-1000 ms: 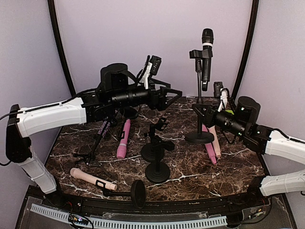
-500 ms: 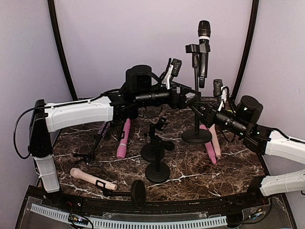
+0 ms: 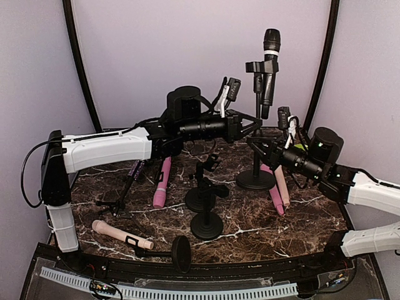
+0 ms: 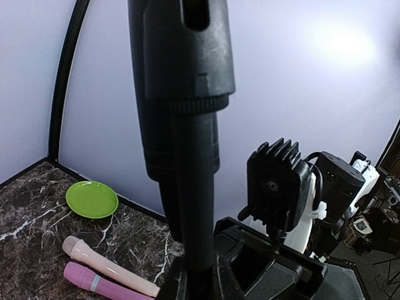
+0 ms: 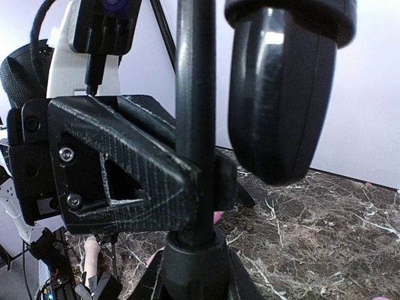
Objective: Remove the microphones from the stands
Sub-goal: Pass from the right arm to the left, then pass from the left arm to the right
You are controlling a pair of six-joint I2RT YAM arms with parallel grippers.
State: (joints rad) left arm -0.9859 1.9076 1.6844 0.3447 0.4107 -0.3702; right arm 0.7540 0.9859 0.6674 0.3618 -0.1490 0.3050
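The black microphone (image 3: pixel 270 69) with a white band sits upright in the clip at the top of the black stand (image 3: pixel 257 134), whose round base (image 3: pixel 255 180) is held up above the marble table. My left gripper (image 3: pixel 255 125) is shut on the stand's pole just below the microphone's tail. My right gripper (image 3: pixel 259 147) is shut on the same pole a little lower. In the left wrist view the pole (image 4: pixel 194 206) rises from between my left gripper (image 4: pixel 199 281) jaws. In the right wrist view the right gripper (image 5: pixel 195 275) clamps the pole's collar, with the microphone's tail (image 5: pixel 281 94) hanging beside the pole.
Two short unoccupied stands (image 3: pixel 206 222) (image 3: pixel 201 187) stand mid-table. Pink microphones (image 3: pixel 162 181) (image 3: pixel 275 194) and a beige one (image 3: pixel 119 234) lie flat. A tripod stand (image 3: pixel 122 194) lies at the left, another stand (image 3: pixel 178 253) at the front edge. A green plate (image 4: pixel 92 199) sits back right.
My left arm swung right to the stand with its gripper open, and the gripper then shut on the pole. The stand shifted slightly left. The right gripper kept its hold.
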